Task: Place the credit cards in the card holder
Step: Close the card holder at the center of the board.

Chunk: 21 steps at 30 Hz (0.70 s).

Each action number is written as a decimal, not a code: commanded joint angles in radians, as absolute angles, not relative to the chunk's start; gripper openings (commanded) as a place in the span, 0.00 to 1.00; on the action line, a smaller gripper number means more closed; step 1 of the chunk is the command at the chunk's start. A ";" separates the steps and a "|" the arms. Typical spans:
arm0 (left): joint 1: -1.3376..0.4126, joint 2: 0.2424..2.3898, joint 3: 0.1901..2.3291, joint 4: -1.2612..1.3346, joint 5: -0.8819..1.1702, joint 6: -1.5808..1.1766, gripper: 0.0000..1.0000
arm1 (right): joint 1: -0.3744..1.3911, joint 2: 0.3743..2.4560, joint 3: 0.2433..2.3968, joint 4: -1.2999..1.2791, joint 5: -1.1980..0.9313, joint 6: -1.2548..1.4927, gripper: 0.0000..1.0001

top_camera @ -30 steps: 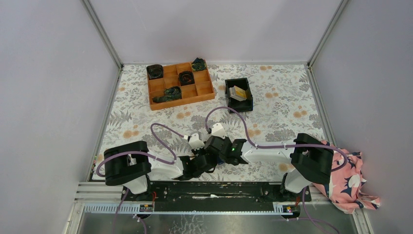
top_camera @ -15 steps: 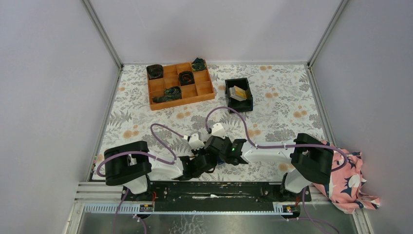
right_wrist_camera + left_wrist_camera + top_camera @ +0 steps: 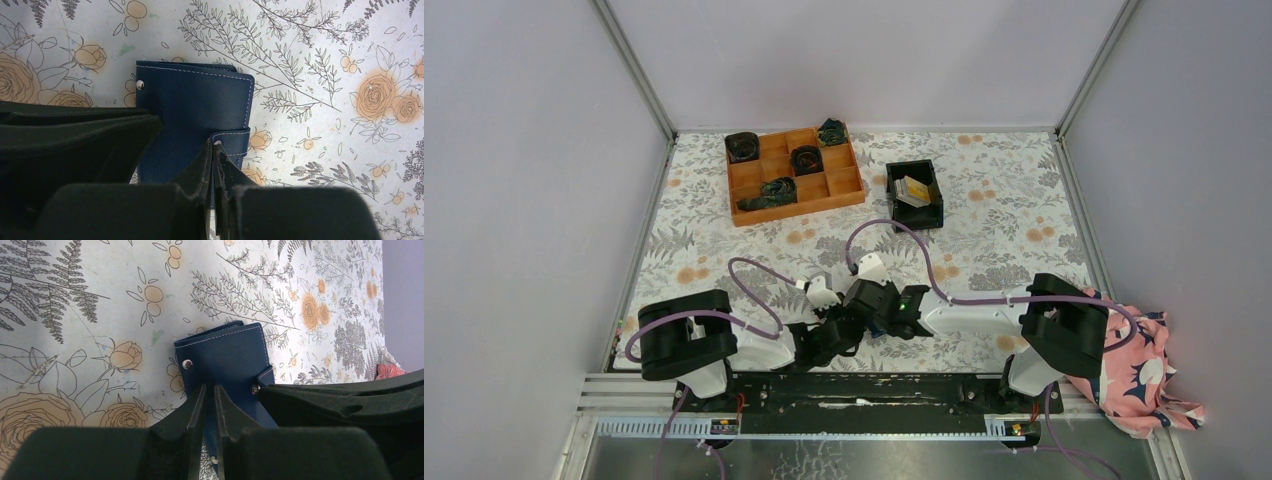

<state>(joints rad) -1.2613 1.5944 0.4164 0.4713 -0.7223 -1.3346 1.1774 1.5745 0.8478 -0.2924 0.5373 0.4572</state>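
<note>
Gripping the folded wallet by its tab, with the cards waiting far off.
Right claw (image 3: 215, 150) is pinching shut on the snap tab of the navy wallet (image 3: 195, 100), and left claw (image 3: 210, 392) is closing over its face, fingers almost together. The wallet is lying at the near edge of the table, between the two arms. I reckon the job is barely starting: the cards (image 3: 913, 190) are sitting in the black bin (image 3: 934, 207) at the back, beside the orange tray (image 3: 856, 186). Flowered cloth (image 3: 724, 250) is covering the table, pale walls are closing it in, and a pink cloth (image 3: 1139, 372) is bunching at the near right corner.
</note>
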 commanded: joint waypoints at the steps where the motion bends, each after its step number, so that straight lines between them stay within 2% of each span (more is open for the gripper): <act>1: -1.259 1.638 0.377 0.470 -0.664 -1.330 0.18 | 1.202 1.604 0.871 -0.310 0.459 0.502 0.04; 21: -1.259 1.678 0.338 0.587 -0.632 -1.315 0.15 | 1.207 1.658 0.895 -0.318 0.466 0.510 0.04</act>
